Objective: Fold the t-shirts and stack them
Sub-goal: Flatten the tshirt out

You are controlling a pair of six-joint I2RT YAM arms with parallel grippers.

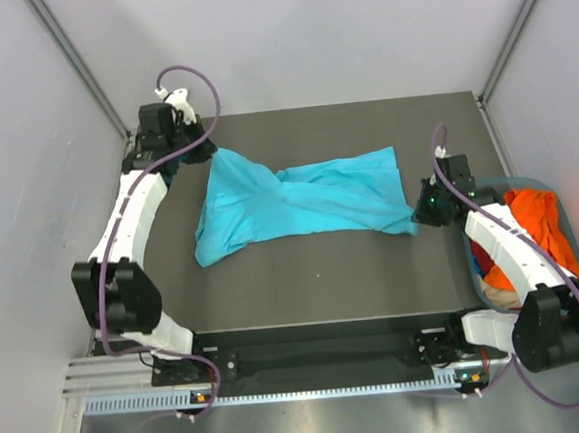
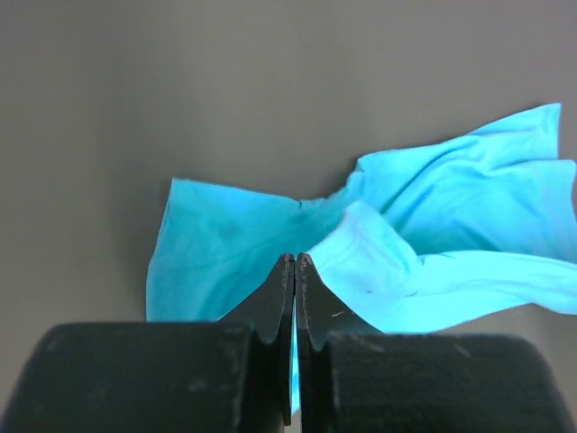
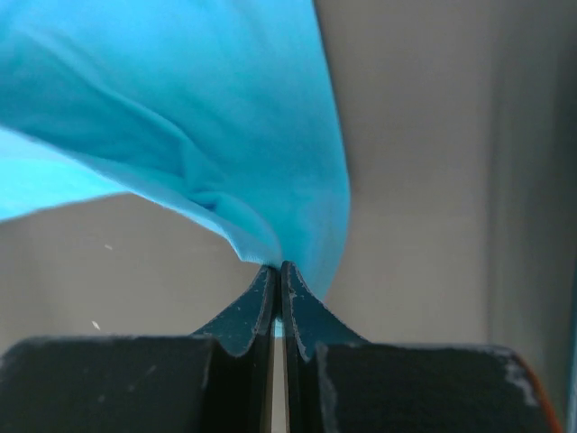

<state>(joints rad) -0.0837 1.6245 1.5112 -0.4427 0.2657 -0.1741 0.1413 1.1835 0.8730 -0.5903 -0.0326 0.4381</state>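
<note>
- Nearest of all, a black rail (image 1: 321, 356) runs along the near edge of the dark tabletop (image 1: 305, 285), well on the near side of the turquoise t-shirt (image 1: 299, 206).
- Right of the turquoise t-shirt and a little nearer, a blue-grey basket (image 1: 570, 240) stands just off the tabletop's right edge. It holds an orange t-shirt (image 1: 535, 215), with red cloth (image 1: 481, 260) and beige cloth (image 1: 501, 292) lower in the heap.
- At the shirt's near right corner, the right pincer (image 1: 416, 209) (image 3: 275, 268) is clamped tight on the hem. A thin strip of turquoise shows between its fingers, and the cloth rises away from them.
- Crumpled and twisted at the middle, the turquoise t-shirt lies on the centre of the tabletop, stretched from left to right between the two arms.
- At the shirt's far left corner, the left pincer (image 1: 209, 151) (image 2: 295, 258) is closed on the fabric edge, with turquoise cloth visible in the slit between its fingers.
</note>
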